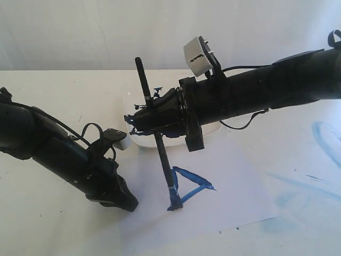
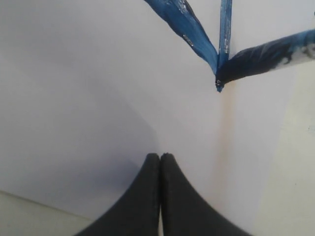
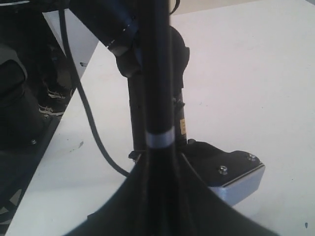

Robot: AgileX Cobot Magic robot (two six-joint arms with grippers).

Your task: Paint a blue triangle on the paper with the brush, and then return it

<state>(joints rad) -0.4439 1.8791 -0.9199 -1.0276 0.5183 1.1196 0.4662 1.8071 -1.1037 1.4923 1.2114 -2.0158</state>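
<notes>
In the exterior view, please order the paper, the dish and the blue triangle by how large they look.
1. The paper.
2. The dish, mostly hidden behind the right gripper, so less sure.
3. The blue triangle.

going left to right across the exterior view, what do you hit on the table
left gripper → brush → blue triangle on the paper → pale blue smears on the tabletop at the far right
</notes>
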